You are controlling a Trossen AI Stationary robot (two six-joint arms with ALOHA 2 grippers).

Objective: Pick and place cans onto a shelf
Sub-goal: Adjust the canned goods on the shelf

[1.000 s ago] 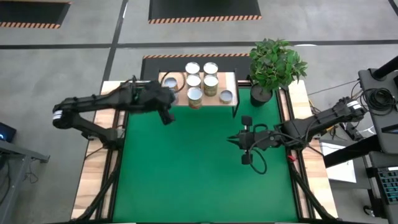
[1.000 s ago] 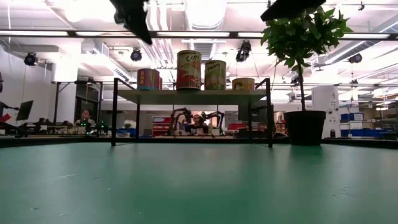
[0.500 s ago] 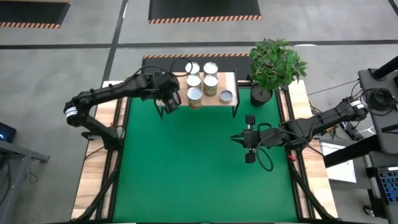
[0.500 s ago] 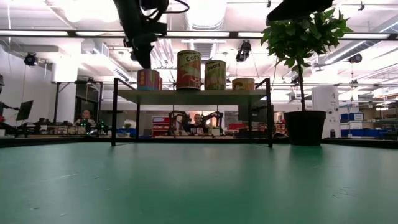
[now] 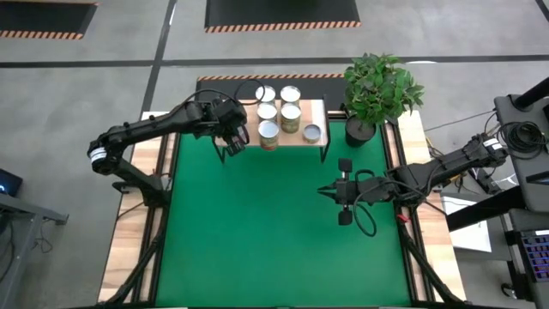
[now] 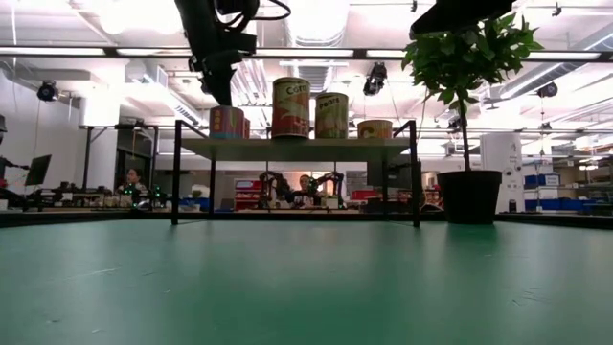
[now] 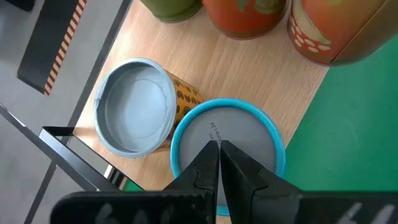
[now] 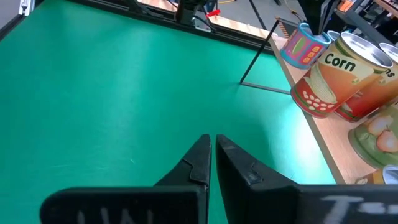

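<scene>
Green mat, plant at far right corner. Shelf at far edge, cans all standing on it. I have the left gripper above the shelf's left end, fingers closed, empty, over a blue-rimmed can. Right gripper idle over the mat's right side, closed, empty.

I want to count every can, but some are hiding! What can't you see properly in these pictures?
- Cans on the shelf: in the high view, the left gripper covers the shelf's left end; any can there is hidden.
- Low view: front cans block those behind, so no full count.
- Left wrist view: three cans are cut off by the picture's edge.
- Right gripper: hangs over the green mat, holding nothing.
</scene>
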